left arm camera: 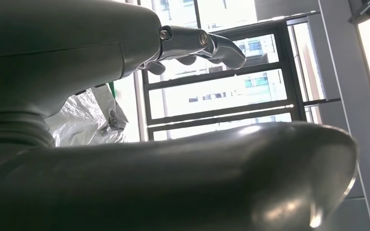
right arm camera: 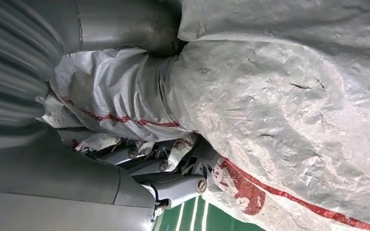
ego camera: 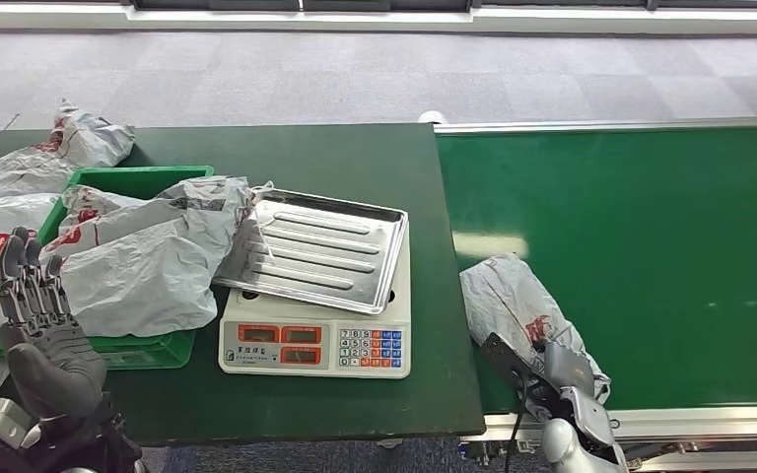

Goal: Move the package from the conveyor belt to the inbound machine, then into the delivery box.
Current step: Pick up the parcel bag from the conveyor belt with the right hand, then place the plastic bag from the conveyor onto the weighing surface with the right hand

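now the right hand (ego camera: 555, 379) grips the grey package (ego camera: 515, 301) on the conveyor belt (ego camera: 641, 217).
fingers (right arm camera: 173, 185) closed on its crumpled end (red-printed); left hand (ego camera: 37, 315) raised, fingers spread, holding nothing.

Grey carpet (ego camera: 355, 79) (windows (left arm camera: 221, 91) beyond).

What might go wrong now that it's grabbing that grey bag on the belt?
The right hand grips only a bunched end of the package, so the slick plastic may slip out on lifting. The scale's steel tray sits tilted, so a bag dropped there might slide off. The green box is already heaped, so another could spill over.
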{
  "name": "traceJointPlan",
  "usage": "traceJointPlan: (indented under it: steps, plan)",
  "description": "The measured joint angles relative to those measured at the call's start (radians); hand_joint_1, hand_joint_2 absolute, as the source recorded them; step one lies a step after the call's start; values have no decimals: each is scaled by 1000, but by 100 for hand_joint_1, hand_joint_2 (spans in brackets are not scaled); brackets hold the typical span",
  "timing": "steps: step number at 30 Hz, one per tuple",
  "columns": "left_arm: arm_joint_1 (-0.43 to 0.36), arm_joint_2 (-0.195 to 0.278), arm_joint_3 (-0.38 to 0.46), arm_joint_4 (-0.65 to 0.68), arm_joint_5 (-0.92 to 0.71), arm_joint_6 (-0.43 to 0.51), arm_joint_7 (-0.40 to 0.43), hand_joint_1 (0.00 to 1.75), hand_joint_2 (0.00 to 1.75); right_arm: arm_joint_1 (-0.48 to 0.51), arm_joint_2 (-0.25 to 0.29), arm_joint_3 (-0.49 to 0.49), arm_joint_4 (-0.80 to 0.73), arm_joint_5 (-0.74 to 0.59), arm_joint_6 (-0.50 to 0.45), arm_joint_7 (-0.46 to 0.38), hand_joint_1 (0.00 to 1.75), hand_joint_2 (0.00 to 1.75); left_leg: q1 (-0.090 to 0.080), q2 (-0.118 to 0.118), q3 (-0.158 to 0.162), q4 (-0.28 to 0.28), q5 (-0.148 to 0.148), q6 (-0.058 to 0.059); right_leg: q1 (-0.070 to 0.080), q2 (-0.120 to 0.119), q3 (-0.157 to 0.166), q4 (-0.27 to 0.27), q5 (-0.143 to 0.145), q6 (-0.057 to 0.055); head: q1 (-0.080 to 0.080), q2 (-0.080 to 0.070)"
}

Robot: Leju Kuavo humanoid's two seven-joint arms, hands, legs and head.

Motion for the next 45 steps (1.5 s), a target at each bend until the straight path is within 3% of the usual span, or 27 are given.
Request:
traceJointPlan:
  steps: [4,10,16,24,34,40,45]
  plan:
    - [11,-4,1,-2,9,-9,-4,0,0,43,8,8,-90,12,-39,-10,175,175,0,-6,-4,0,0,0,0,-4,-2,0,-1,0,0,0]
    - [45,-17,9,-17,12,-12,-37,0,0,127,12,36,-378,131,-150,-27,175,175,-1,-6,-15,0,1,0,-1,-6,-10,1,-1,0,0,0]
    - [68,-34,20,-28,22,-16,-65,0,0,121,-9,43,-646,254,-268,-78,175,175,-2,-7,-15,0,3,1,-2,-6,-12,1,0,0,0,0]
    - [68,-46,20,-29,29,-30,-69,0,0,98,-22,75,-801,316,-325,-90,175,175,-2,-7,-15,0,3,1,-2,-6,-13,1,0,0,0,0]
    - [40,-47,20,-13,46,-36,-68,0,0,-15,-27,159,-794,328,-323,-151,175,175,-2,-6,-19,0,3,0,-2,-6,-13,2,0,0,0,0]
    - [-25,-47,4,25,77,-60,-62,0,0,-204,0,332,-575,227,-375,-279,175,175,-2,-7,-16,0,8,-2,-2,-5,-16,4,3,-2,0,0]
    - [-77,-45,-17,58,94,-69,-57,0,0,-311,47,461,-392,143,-438,-331,175,175,-2,-8,-18,0,9,-2,-2,-6,-17,5,4,-2,0,0]
